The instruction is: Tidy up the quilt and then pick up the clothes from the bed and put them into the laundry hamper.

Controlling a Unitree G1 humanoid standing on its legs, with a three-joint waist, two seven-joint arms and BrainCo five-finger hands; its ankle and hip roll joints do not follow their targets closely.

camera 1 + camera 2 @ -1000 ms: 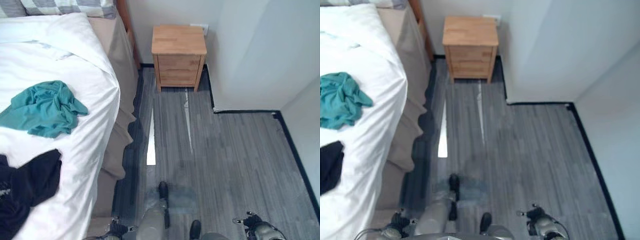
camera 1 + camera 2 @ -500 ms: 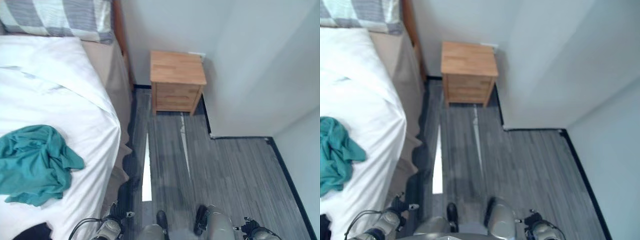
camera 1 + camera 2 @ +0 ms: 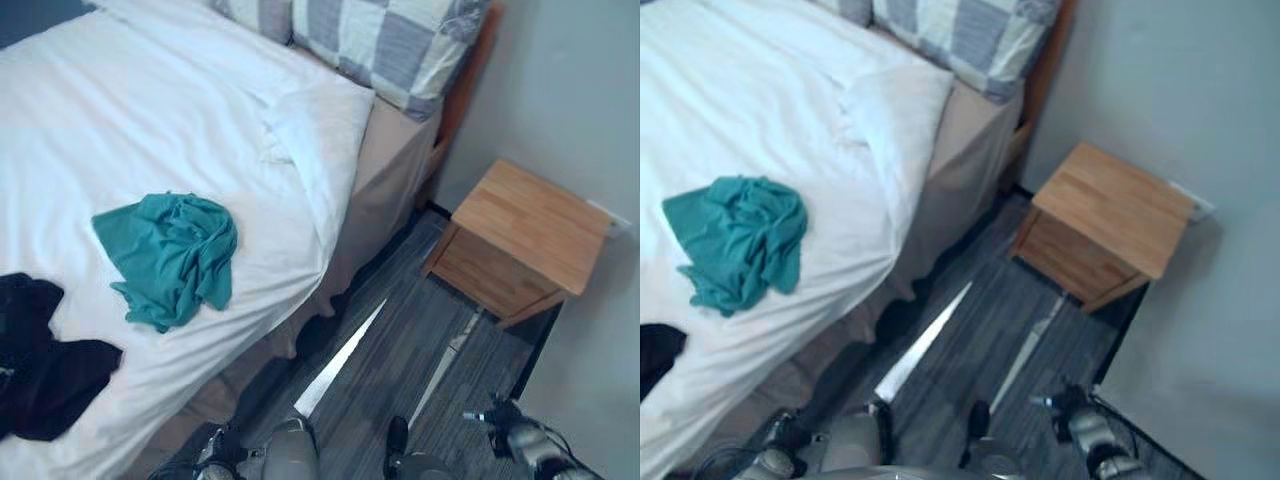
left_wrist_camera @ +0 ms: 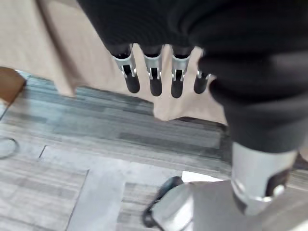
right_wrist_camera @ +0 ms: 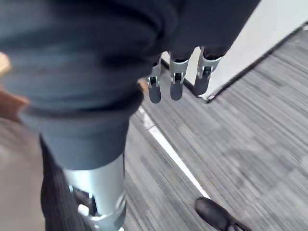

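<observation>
Left eye view: white quilt [image 3: 150,120] covers the bed, its corner by the checked grey-and-white pillows [image 3: 380,40] rumpled. Crumpled teal cotton garment [image 3: 170,255] lies mid-bed; black garment [image 3: 45,360] near the foot edge. Wooden bedside cabinet [image 3: 525,240] stands apart on grey plank floor [image 3: 400,350].

Right eye view: same layout; no hamper.

Left wrist view: left hand [image 4: 154,72] hangs, fingers straight, empty.

Right wrist view: right hand [image 5: 175,77] likewise slack, empty.

Judgement: step close, smooth the corner flat first. No legible writing.
</observation>
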